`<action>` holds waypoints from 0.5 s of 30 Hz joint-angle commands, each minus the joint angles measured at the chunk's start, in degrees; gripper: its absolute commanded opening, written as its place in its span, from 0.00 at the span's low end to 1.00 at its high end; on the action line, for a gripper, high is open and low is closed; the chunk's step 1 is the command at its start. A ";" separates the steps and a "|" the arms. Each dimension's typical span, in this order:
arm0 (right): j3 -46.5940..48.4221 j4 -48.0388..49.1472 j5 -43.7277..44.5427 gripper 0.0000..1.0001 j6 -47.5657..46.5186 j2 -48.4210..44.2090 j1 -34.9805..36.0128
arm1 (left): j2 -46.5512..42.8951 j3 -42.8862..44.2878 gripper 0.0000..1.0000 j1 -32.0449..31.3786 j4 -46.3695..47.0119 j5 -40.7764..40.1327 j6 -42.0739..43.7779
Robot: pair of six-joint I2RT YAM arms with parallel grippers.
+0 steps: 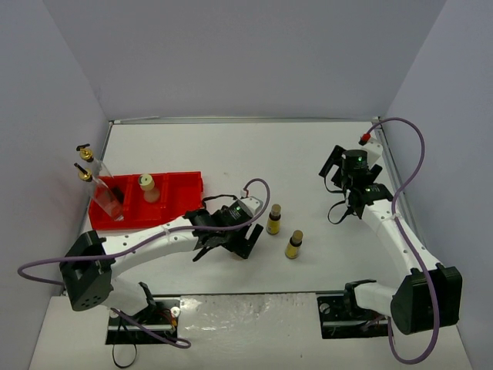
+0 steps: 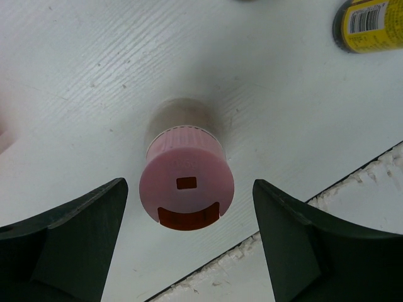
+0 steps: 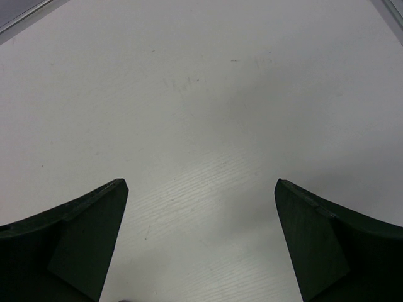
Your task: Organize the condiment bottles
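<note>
Matt, smooth plastic caps the pink-capped bottle (image 2: 186, 189), and the white table (image 2: 283, 82) shows a fine, rough grain.

Robot lab cell: white table (image 1: 231, 150) w/ plain grey walls (image 1: 246, 54), 2 bolted arms (image 1: 154, 243)

Six condiment bottles show in all. Two are tall clear glass with gold spouts: first tall bottle (image 1: 87, 155), second tall bottle (image 1: 108, 202). Two are squat and beige: yellow-capped bottle (image 1: 146, 187), pink-capped bottle (image 2: 187, 189). Two are tiny, yellow and brown-capped: one tiny bottle (image 1: 273, 221), other tiny bottle (image 1: 293, 246). One red tray (image 1: 185, 183) lies by the table's (image 1: 308, 154) left edge.
</note>
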 commanded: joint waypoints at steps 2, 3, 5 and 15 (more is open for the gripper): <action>0.52 3.15 2.10 1.00 -0.23 0.33 0.28 | 0.77 1.94 0.68 -0.43 0.26 -0.14 -1.00; 0.56 3.15 2.06 1.00 -0.23 0.30 0.28 | 1.19 1.97 0.64 -0.43 0.29 -0.21 -0.87; 0.64 3.15 2.04 1.00 -0.28 0.27 0.28 | 2.18 2.00 0.54 -0.43 0.57 -0.26 -0.70; 0.76 3.06 2.47 1.00 -0.94 -0.26 0.19 | 0.68 4.38 0.00 -1.31 -0.21 -6.93 -1.63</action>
